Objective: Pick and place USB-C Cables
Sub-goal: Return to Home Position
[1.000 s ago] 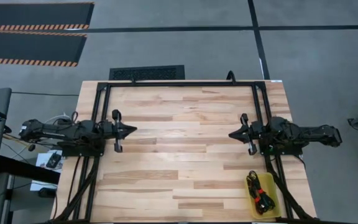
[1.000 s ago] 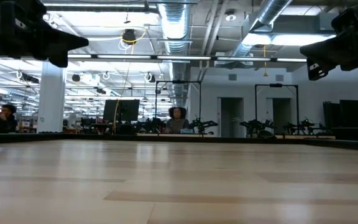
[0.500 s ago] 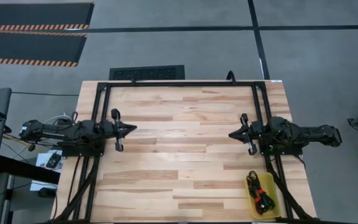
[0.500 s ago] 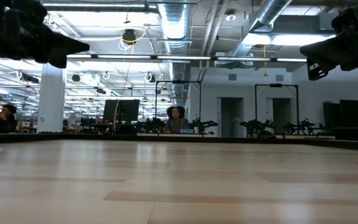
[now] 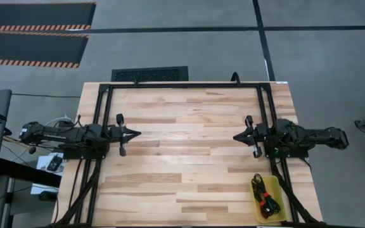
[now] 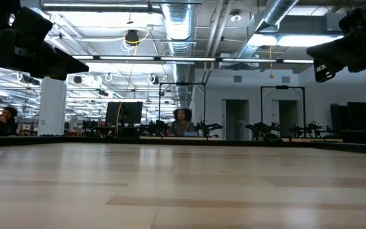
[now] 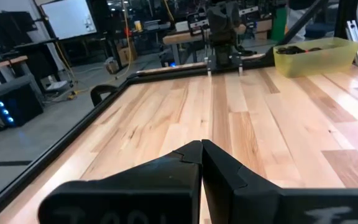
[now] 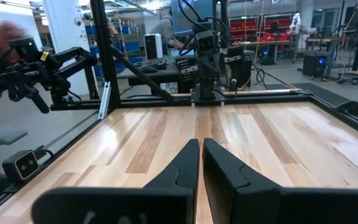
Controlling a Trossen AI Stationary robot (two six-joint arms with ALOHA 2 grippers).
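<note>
On the left, the dark two-finger left gripper (image 5: 136, 133) is hanging above the left part of the pale wooden plank table (image 5: 189, 120), its fingers pressed together on nothing. Against a moment ago it is sitting a touch further toward the table's middle, and in the low view its body is tilting differently, so this arm is still settling. On the right, the right gripper (image 5: 236, 136) is keeping its earlier spot, fingers closed to a thin slit, empty. At the table's corner beside the right arm, the translucent yellow plastic bin (image 5: 276, 185) is holding the USB-C Cables (image 5: 263, 197), a dark tangle with red bits, unmoved. I am judging the placing finished, only parking remaining
</note>
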